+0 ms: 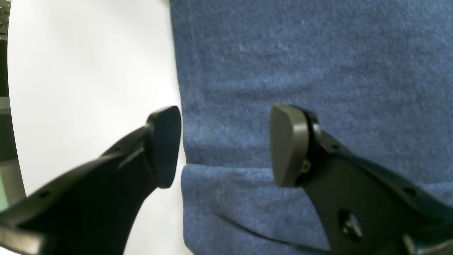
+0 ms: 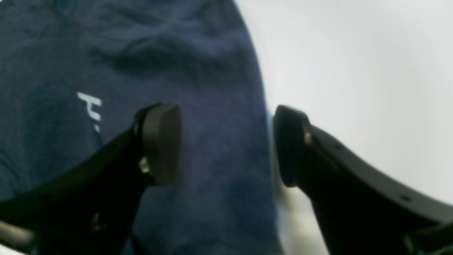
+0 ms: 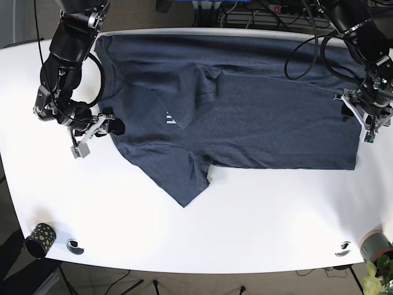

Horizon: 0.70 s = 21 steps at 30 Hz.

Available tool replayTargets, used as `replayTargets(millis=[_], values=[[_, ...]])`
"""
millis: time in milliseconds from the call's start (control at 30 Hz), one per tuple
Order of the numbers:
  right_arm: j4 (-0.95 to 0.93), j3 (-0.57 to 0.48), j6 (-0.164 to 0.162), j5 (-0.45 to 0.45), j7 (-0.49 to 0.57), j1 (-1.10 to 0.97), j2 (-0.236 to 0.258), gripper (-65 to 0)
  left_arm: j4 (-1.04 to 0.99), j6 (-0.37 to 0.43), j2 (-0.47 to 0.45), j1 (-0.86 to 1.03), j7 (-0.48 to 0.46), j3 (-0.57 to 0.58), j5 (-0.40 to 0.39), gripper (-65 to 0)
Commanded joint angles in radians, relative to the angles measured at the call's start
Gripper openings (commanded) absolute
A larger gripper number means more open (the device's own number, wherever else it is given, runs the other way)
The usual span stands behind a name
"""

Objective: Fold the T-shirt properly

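Note:
The dark blue T-shirt point(image 3: 245, 110) lies spread on the white table point(image 3: 184, 233), collar end to the left and hem to the right. One sleeve point(image 3: 184, 184) points toward the front; fabric is bunched near the upper middle. My right gripper point(image 3: 112, 126) is open at the shirt's left edge. In its wrist view, the right gripper point(image 2: 226, 145) straddles the T-shirt point(image 2: 177, 53) edge, one finger over cloth and one over table. My left gripper point(image 3: 357, 118) is open at the hem. The left gripper point(image 1: 226, 145) likewise straddles the T-shirt point(image 1: 300, 53) edge.
A small white print point(image 3: 170, 118) marks the shirt's chest. A dark dotted cup point(image 3: 38, 238) and a small round item point(image 3: 75, 246) sit at the front left corner. Another round item point(image 3: 344, 249) and a plant pot point(image 3: 376, 246) are at the front right. Cables point(image 3: 264, 12) run behind the table.

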Motion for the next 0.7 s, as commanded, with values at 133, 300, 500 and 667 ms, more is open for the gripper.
replayTargets(millis=[133, 300, 500, 667], values=[[0.008, -0.001, 0.006, 0.005, 0.054, 0.014, -0.021, -25.7, 0.014, 0.002, -0.036, -0.014, -0.021, -0.003, -0.010, -27.9], [-0.054, -0.003, 0.006, -0.054, 0.078, 0.033, -0.027, -25.7, -0.003, 0.002, -0.036, -0.063, -0.020, -0.003, -0.006, -27.9], [-0.087, 0.000, 0.006, -0.132, 0.098, 0.060, -0.048, -41.7, -0.175, 0.040, -0.068, -0.172, -0.017, -0.024, -0.006, -27.8], [-0.088, -0.001, 0.006, -0.134, 0.098, 0.059, -0.050, -65.0, -0.333, 0.090, -0.102, -0.260, -0.017, -0.026, -0.007, -21.0]])
